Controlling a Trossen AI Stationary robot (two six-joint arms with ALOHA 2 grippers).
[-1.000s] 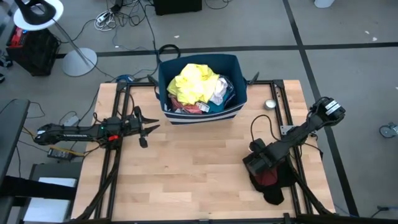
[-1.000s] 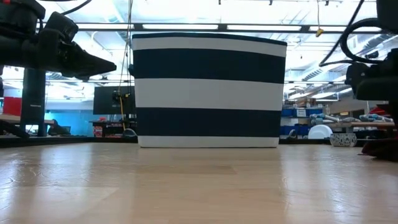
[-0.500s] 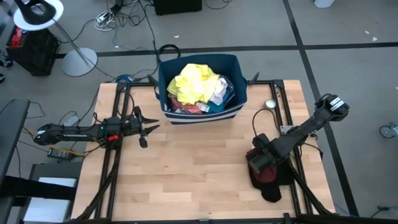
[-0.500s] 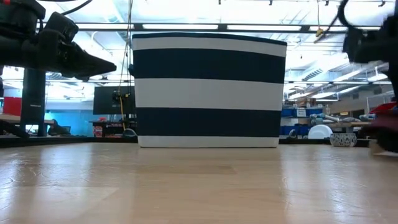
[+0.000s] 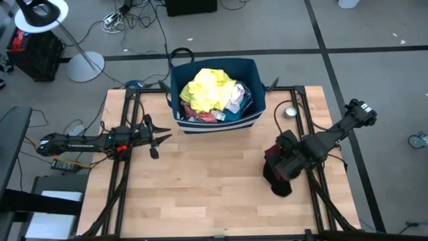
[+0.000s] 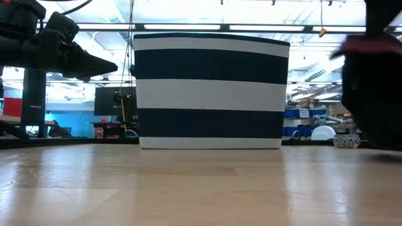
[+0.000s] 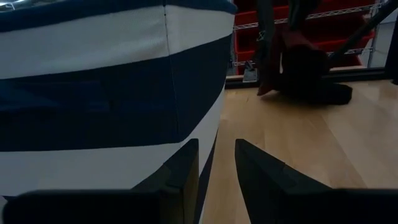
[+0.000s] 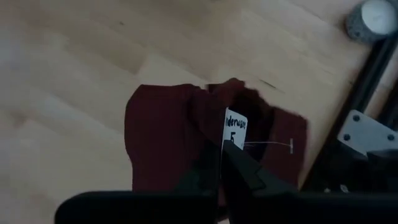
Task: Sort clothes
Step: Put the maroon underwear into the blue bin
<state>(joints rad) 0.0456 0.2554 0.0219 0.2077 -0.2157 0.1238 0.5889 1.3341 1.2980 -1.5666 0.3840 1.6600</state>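
The maroon piece (image 5: 279, 175) hangs long-axis toward 6 o'clock, pinched by the right gripper (image 8: 225, 163), lifted up since earlier; left gripper (image 7: 216, 163) slightly spread.

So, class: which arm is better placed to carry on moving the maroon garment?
The right. Its gripper is already shut on the maroon garment at the table's right side, while the left gripper waits far off, beside the bin.

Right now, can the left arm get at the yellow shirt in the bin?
Probably yes. The yellow shirt lies on top of the pile in the open bin, and the left gripper hovers beside the bin, empty, with nothing between. It would need to rise over the rim.
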